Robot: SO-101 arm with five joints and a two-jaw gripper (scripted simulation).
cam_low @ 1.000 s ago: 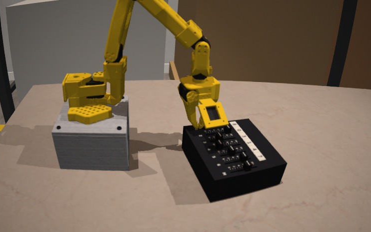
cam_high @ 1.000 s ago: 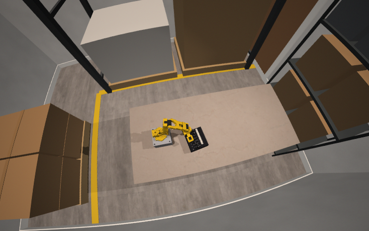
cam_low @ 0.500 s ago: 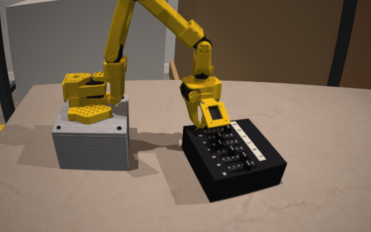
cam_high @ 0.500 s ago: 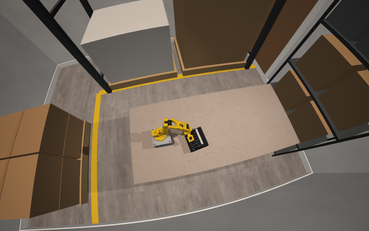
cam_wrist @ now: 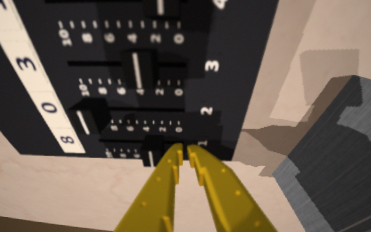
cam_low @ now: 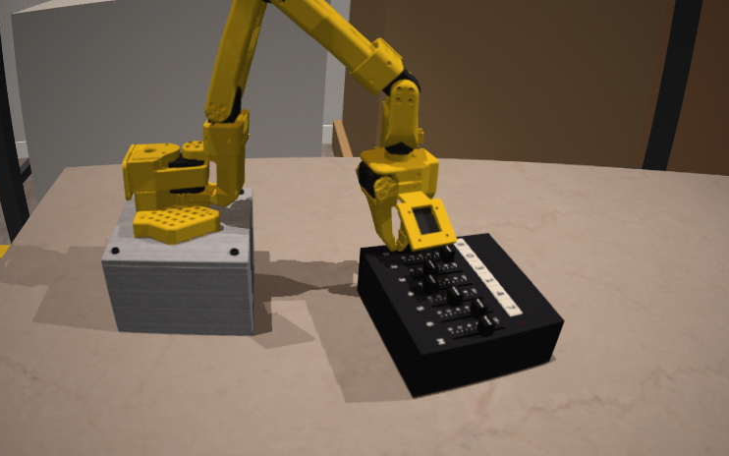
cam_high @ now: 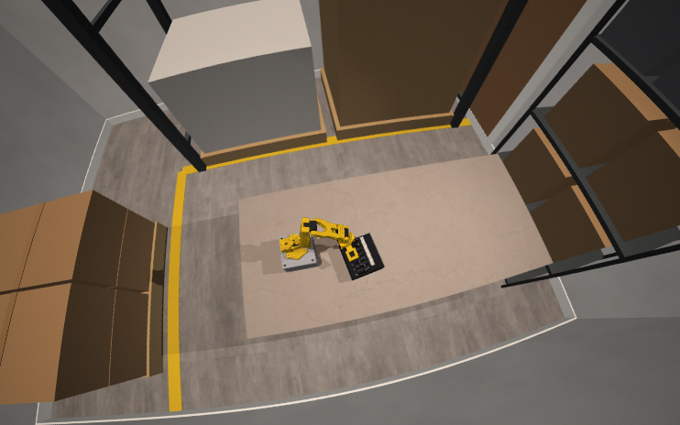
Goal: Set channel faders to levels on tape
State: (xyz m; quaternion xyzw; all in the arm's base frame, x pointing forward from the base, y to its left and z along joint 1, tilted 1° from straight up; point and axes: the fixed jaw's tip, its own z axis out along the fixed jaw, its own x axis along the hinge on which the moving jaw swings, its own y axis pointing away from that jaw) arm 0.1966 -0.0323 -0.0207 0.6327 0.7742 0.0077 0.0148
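Note:
The black lighting desk (cam_low: 458,312) lies on the table to the right of my base and also shows in the overhead view (cam_high: 365,256). A white tape strip (cam_wrist: 34,75) along one side reads 8, 0, 3 for the nearest channels. My gripper (cam_wrist: 185,148) is shut and empty, its tips on the desk's near edge in the channel 1 row, at the 0 end of the scale. The channel 1 fader cap (cam_wrist: 151,154) sits just left of the tips. The channel 2 cap (cam_wrist: 85,119) stands past the 8 mark, and the channel 3 cap (cam_wrist: 139,70) is near 4. In the side view the gripper (cam_low: 398,246) is at the desk's far left corner.
The grey base block (cam_low: 180,283) stands left of the desk, a short gap between them. Cardboard boxes (cam_high: 62,295) and shelving racks (cam_high: 618,174) ring the table at a distance.

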